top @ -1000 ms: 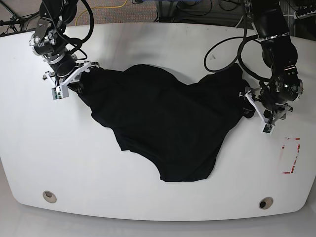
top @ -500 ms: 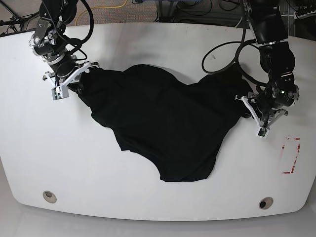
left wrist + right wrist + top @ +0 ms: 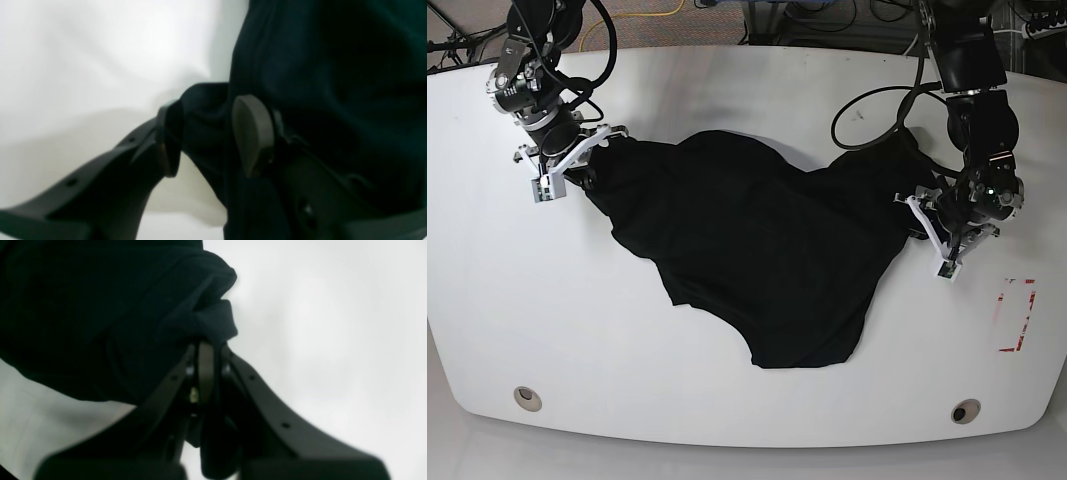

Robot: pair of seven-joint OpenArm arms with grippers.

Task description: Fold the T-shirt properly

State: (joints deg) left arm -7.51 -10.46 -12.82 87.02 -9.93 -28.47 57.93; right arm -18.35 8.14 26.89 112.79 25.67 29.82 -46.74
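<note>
This looks like a robot lab; a big white table [image 3: 727,400] with round corners fills the room; two black robot arms are fixed at its far edge; loose cables [image 3: 867,110] lie behind the table; a yellow cord [image 3: 642,14] runs on the floor behind; red tape marks [image 3: 1017,315] sit near one side.

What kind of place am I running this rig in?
Probably a robotics lab or test bench: a bare white table with the T-shirt on it, cables looping off the arms, and a red marker.
</note>
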